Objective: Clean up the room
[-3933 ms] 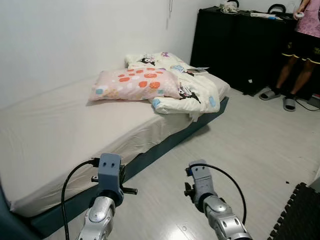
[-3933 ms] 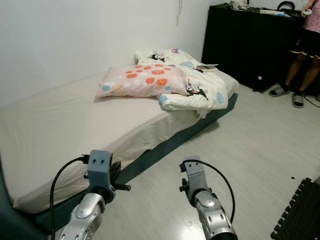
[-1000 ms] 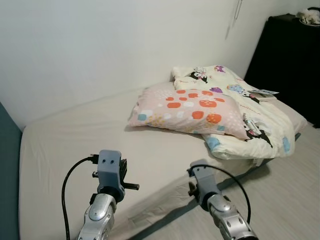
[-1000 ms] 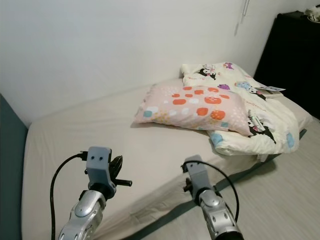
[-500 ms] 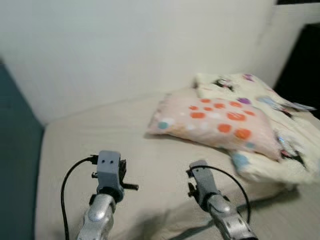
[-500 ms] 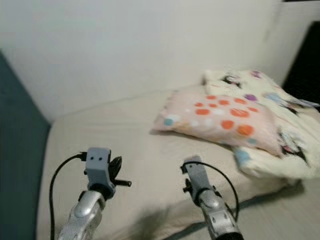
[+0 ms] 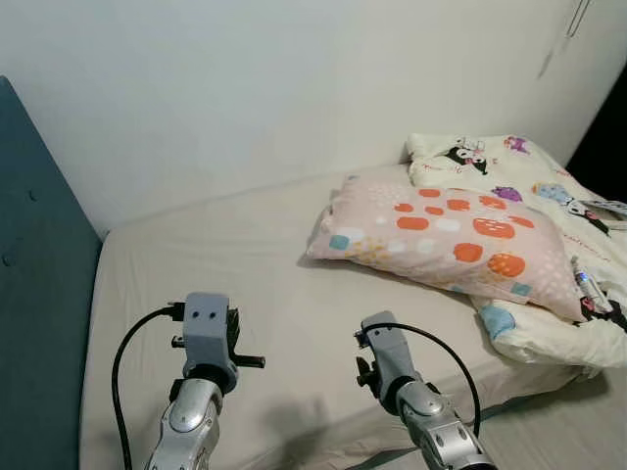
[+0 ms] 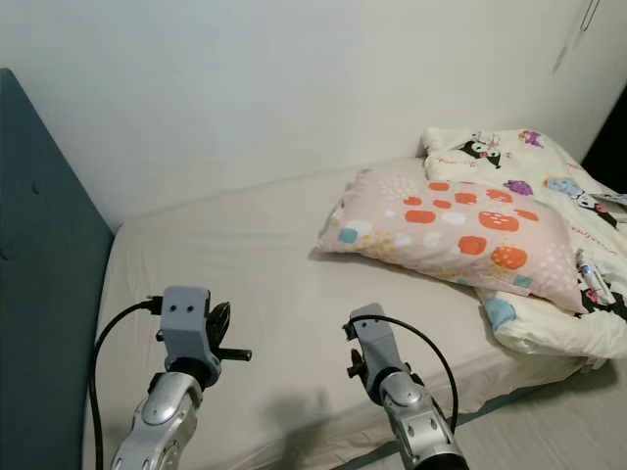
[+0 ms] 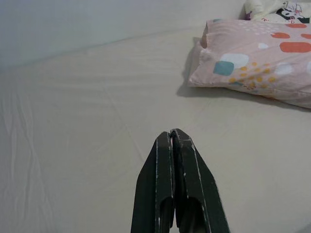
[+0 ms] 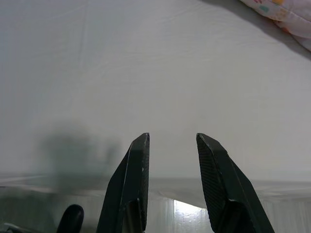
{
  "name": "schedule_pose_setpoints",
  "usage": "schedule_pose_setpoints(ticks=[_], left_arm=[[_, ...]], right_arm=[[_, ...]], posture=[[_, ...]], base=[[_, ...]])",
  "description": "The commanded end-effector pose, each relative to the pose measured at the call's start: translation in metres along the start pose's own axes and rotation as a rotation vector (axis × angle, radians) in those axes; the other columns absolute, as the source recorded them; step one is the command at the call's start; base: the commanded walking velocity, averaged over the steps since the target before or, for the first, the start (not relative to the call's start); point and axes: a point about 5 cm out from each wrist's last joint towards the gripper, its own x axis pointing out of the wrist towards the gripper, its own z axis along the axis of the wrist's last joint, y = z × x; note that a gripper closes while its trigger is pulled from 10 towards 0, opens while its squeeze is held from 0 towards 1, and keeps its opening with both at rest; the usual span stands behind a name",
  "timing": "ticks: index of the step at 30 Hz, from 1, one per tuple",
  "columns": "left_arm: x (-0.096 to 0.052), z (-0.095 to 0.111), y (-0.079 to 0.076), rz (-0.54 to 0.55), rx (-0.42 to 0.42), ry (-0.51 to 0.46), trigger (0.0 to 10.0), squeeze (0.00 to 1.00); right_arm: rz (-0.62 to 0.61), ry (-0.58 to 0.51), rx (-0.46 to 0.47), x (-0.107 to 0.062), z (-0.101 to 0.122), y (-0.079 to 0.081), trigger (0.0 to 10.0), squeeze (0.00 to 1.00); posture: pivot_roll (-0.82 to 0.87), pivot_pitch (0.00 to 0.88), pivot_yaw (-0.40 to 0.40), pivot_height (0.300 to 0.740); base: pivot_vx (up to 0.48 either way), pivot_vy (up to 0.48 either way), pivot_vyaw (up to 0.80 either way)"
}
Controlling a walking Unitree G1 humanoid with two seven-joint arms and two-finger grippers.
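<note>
Your left gripper (image 9: 171, 133) is closed on nothing, your right gripper (image 10: 171, 138) parted and empty, above the bed (image 7: 245, 274); a pink spotted pillow (image 7: 446, 240) overlaps the cartoon-print duvet (image 7: 549, 196).

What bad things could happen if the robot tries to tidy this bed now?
1. The pillow lies partly on the folded blanket, so pulling one might drag the other.
2. A small pen-like thing rests on the blanket near the bed's edge and could roll onto the floor.
3. The left gripper is shut and the right gripper is open, both well short of the pillow, so a grab from here would likely miss.
</note>
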Motion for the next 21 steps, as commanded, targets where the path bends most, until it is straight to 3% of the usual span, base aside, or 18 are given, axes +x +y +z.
schedule_pose_setpoints(ticks=[1,10,21], left_arm=[[-0.0035,-0.0085,0.0024,0.014,0.009,0.030,10.0,0.00],[-0.0051,-0.0077,0.0014,0.005,0.011,0.017,10.0,0.00],[-0.0055,-0.0071,0.0005,0.004,0.012,0.016,10.0,0.00]], right_arm=[[0.008,-0.001,0.002,-0.0014,-0.0039,0.0029,10.0,0.00],[0.012,-0.003,-0.001,-0.0014,-0.0034,0.0039,10.0,0.00],[0.012,-0.003,-0.001,-0.0016,-0.0036,0.0044,10.0,0.00]], posture=[[-0.07,0.089,0.001,0.740],[-0.07,0.080,-0.001,0.740],[-0.07,0.085,0.001,0.740]], base=[[0.000,0.000,0.00],[0.000,0.000,0.00],[0.000,-0.307,0.00]])
